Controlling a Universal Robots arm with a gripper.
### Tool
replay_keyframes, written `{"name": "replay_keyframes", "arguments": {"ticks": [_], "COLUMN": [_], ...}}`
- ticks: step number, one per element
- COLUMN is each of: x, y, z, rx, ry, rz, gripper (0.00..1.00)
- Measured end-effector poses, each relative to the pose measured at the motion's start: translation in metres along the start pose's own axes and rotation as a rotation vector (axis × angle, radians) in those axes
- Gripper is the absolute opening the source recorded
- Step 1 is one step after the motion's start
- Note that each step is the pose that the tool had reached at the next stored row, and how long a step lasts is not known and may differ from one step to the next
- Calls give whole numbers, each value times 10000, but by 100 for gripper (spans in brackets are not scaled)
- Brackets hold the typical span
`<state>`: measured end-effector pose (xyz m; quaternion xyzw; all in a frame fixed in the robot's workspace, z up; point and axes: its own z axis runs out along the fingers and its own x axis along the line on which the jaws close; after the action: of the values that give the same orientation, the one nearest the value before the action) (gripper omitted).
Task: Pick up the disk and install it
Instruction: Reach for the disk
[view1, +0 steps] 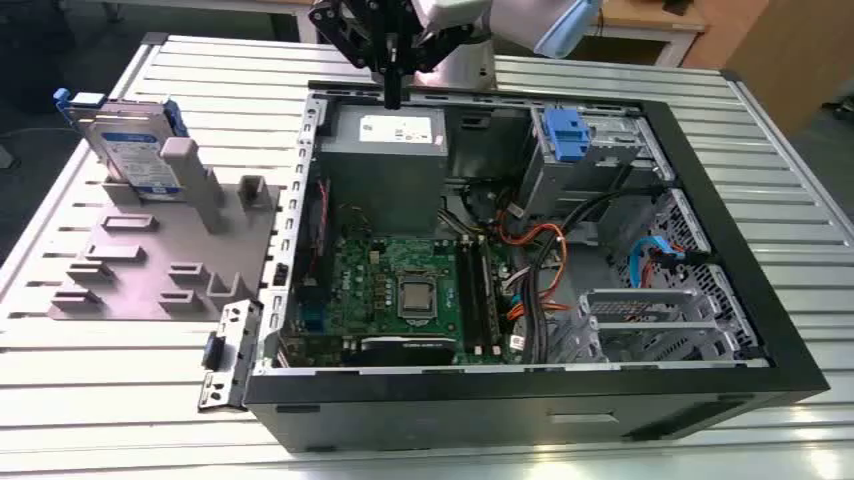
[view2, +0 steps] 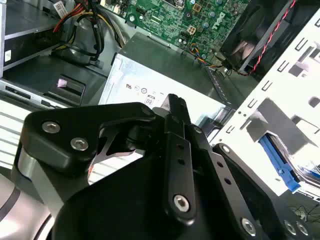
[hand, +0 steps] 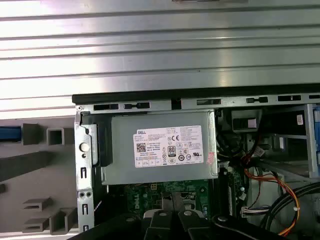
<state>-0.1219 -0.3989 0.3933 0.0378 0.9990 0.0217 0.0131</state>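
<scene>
Overhead, the tool (view1: 392, 97) hangs above the power-supply box (view1: 387, 135), pressed together and holding nothing. The disk (view1: 131, 150) stands upright in a grey holder (view1: 147, 270), well apart at the exterior view's left.

The slatted aluminium table (view1: 767, 150) reflects bright light. Beyond it, at the exterior view's right, stands a brown wooden panel (view1: 787, 50). Dark floor (view1: 34, 120) lies at the left.
</scene>
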Motion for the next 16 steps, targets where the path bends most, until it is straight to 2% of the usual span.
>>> {"name": "replay_keyframes", "arguments": {"ticks": [16], "x": [40], "y": [-3], "z": [0], "rx": [0], "ry": [0], "rz": [1], "gripper": [11]}}
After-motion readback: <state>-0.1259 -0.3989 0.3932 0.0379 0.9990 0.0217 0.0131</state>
